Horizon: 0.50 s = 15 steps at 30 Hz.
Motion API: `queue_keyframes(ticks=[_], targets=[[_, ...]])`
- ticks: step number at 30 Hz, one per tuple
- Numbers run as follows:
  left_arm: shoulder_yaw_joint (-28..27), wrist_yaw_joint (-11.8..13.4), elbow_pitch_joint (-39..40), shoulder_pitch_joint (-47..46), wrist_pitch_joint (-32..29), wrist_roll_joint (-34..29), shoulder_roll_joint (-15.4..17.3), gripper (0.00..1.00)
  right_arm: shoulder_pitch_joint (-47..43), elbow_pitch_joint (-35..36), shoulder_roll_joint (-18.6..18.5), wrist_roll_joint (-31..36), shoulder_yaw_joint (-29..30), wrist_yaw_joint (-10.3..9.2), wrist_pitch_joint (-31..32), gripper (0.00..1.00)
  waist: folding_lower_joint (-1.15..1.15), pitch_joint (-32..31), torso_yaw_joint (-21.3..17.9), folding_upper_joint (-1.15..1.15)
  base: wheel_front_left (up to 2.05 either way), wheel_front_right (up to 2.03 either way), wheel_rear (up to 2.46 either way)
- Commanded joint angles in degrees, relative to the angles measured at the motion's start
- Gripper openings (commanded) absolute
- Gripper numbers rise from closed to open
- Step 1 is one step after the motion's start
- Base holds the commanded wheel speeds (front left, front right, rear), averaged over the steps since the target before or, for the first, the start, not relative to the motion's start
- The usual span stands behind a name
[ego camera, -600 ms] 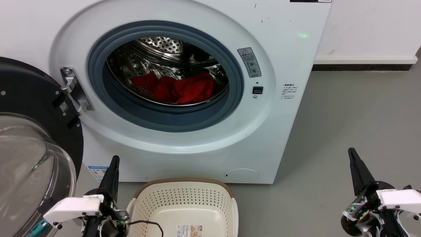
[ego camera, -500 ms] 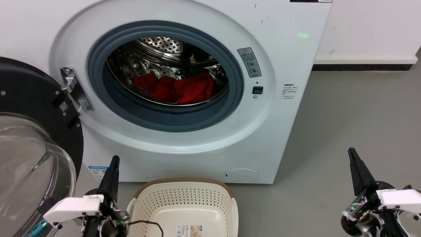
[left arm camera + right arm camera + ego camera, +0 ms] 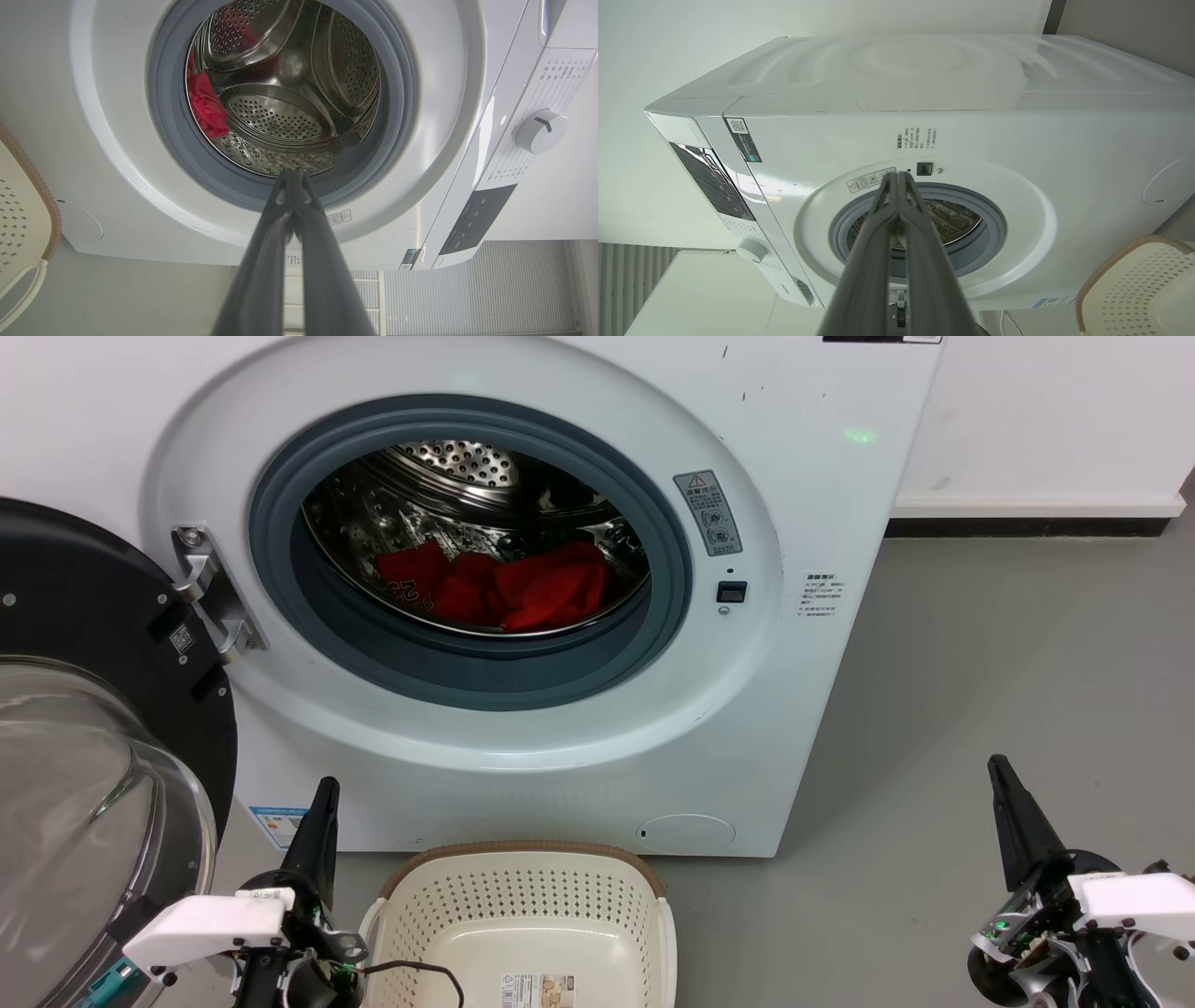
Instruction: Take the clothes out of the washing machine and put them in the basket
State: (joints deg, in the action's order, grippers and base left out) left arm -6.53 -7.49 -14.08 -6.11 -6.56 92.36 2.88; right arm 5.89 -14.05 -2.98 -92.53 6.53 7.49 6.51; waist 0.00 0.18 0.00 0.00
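The task looks to be at its very start. The bright red soft fabric clothes lie bunched on the bottom of the shiny perforated steel drum, inside the large white front-loading washing machine, with white lettering showing on the left fold. The black-framed glass door stands swung wide open on the robot's left, so the grey-rimmed porthole is free to reach through. The cream plastic perforated basket with its brown woven-look rim sits on the grey floor just in front of the machine, below the porthole, and holds no garment. The left claw hovers low beside the basket's left side. The right claw hangs well apart to the right, over the floor. Both are clenched, fingertips pressed together in the wrist views, and grasp nothing. Every step is left to do: reaching into the drum, gripping the red fabric, drawing it out over the rim and dropping it into the basket, likely in more than one trip.
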Motion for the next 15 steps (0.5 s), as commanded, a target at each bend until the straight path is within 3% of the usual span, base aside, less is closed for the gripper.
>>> queue_keyframes(ticks=[1,5,6,15], targets=[[-0.07,-0.10,0.02,-0.32,-0.10,0.10,-0.04,0.00,0.73,-0.05,0.17,0.28,-0.03,0.00,-0.01,0.00,0.00,0.00,0.00,0.00,0.00,0.00,0.00],[-0.07,-0.10,0.02,-0.32,-0.10,0.10,-0.04,0.00,0.73,-0.05,0.17,0.28,-0.03,0.00,-0.01,0.00,0.00,0.00,0.00,0.00,0.00,0.00,0.00],[0.00,0.00,0.00,0.00,0.00,0.00,0.00,1.00,0.00,0.00,0.00,0.00,0.00,0.00,0.00,1.00,0.00,0.00,0.00,0.00,0.00,0.00,0.00],[2.77,0.00,0.42,-0.75,2.80,-2.18,-0.02,1.00,-1.24,1.55,0.02,1.03,-1.06,0.00,-2.78,1.00,0.00,-0.02,0.03,0.00,0.00,0.00,0.00]])
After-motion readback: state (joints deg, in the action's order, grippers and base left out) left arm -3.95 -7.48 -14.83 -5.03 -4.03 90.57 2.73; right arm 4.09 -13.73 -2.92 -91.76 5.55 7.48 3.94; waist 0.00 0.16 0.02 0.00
